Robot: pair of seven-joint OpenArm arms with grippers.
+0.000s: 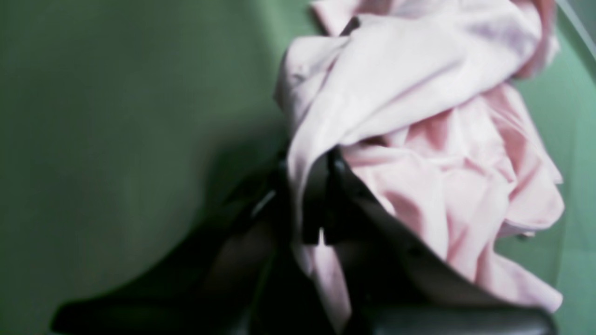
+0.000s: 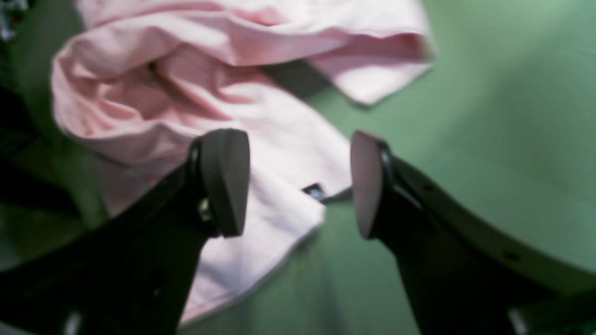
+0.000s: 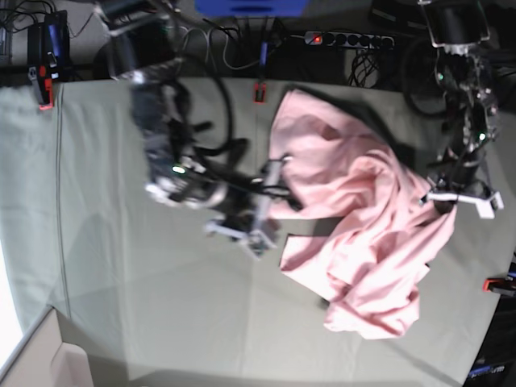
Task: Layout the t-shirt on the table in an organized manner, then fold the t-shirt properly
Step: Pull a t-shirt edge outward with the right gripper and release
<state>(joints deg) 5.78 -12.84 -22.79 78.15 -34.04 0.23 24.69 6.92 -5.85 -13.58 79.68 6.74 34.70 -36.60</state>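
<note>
Only the base view shows the whole shirt [image 3: 355, 234], bunched, long from top middle to lower right. The left tool [image 1: 321, 195] pinches its cloth; the right tool [image 2: 298, 186] is wide.

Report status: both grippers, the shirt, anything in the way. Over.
Left gripper shut on the t-shirt. Right gripper open, poised at the shirt's edge. Shirt crumpled on the table. Nothing visibly in the way.

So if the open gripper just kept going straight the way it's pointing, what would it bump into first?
Probably the t-shirt: the right gripper is open, with a pink flap of it lying right between the fingers. Depth is hard to judge.
</note>
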